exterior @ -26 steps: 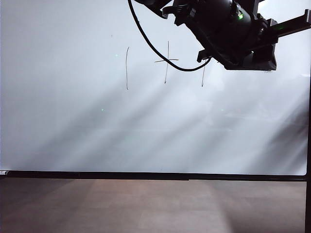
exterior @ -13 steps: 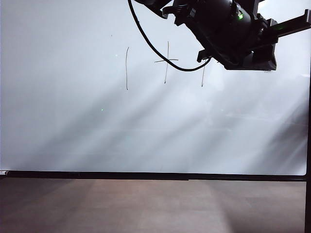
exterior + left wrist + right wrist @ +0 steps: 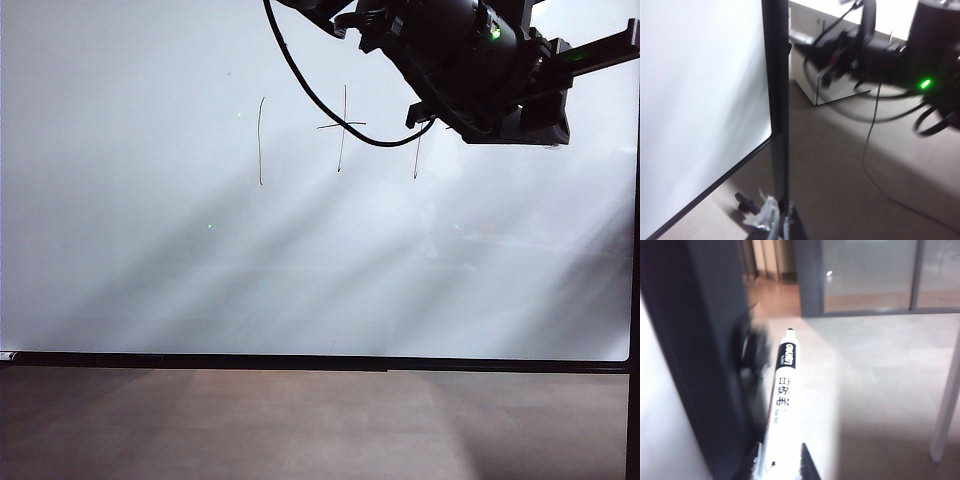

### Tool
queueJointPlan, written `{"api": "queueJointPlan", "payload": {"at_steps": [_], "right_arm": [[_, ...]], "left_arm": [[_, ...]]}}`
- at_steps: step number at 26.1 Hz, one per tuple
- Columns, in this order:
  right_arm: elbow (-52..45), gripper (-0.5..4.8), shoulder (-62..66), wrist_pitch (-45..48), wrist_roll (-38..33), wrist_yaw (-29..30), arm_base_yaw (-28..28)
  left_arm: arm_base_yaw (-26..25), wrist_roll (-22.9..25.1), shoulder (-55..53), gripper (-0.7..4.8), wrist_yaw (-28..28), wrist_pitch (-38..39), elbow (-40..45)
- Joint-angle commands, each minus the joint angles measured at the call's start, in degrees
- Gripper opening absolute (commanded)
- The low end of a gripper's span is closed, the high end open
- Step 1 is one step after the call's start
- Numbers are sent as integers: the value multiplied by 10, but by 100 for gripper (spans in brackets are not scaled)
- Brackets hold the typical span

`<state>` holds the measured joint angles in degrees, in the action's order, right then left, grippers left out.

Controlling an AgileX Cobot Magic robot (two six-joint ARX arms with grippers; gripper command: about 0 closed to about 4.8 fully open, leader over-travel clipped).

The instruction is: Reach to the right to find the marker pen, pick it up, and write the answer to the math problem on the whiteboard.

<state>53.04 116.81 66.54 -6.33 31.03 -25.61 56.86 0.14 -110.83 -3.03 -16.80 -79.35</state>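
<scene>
Exterior: whiteboard bore the math problem, no answer written; left wrist: left gripper idled beside the board's frame, jaws' state untellable; right wrist: right gripper, jaws clasping the marker pen, pickup judged nearly done.

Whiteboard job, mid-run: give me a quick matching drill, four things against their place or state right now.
Things:
1. marker pen
2. math problem
3. right gripper
4. left gripper

States:
A. written on the whiteboard
B. idle by the board's black frame
C. white barrel, dark tip pointing away from the gripper
D. fingers either side of the pen

Pairs: 1-C, 2-A, 3-D, 4-B
</scene>
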Motion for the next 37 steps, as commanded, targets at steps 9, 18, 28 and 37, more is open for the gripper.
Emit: {"api": "queueJointPlan", "payload": {"at_steps": [9,18,28,37], "right_arm": [[-122,-6,-523,-301,-55,-148,-71],[-124,-6,-856,-648,-54,-144,-21],[-133,-6,-896,-706,-31,-139,78],[-133,-6,-849,-692,-15,-163,150]], "left_arm": [[1,-2,3,27,3,-4,-2],[0,-2,3,27,3,-4,-2],[-40,-2,5,27,9,-154,-2],[-100,-1,45,27,-46,-202,-2]]}}
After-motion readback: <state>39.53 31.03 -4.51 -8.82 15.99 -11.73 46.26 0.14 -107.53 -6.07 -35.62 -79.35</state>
